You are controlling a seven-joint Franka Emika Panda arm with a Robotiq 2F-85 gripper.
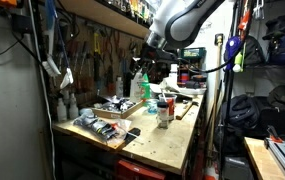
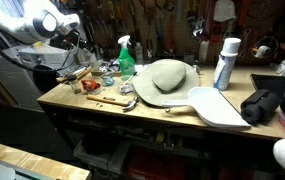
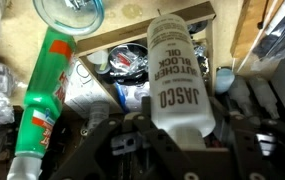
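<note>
Workbench (image 2: 147,112): a wooden top crowded with clutter. Its far end is cut off in both exterior views, and the tools on the wall behind it include pliers and screwdrivers.
Arm (image 1: 182,20): white, reaching down over the crowded end of the bench. Its base is out of frame.
Hat (image 2: 169,78): tan and brimmed, lying mid-bench well apart from the gripper.
White dustpan (image 2: 220,108): flat beside the hat, with its handle towards it.
Wooden tray (image 3: 107,40): directly under the wrist. Its contents are a jumble of cans and wrappers that cannot be told apart, and the held bottle covers much of it.
Green spray bottle (image 3: 44,85): just beside the tray. In the wrist view it is seen from above, and its lower end runs off the frame edge.
Oil bottle (image 3: 179,70): white with a "Jasco Butcher Block Oil" label, held above the tray. Its lower end is masked by the fingers, and neither exterior view shows it clearly.
Gripper (image 3: 182,135): jaws closed against the oil bottle's sides, though the pads are dark and blurred.
Glass jar (image 3: 70,10): only its rim shows, cropped by the top edge.
</note>
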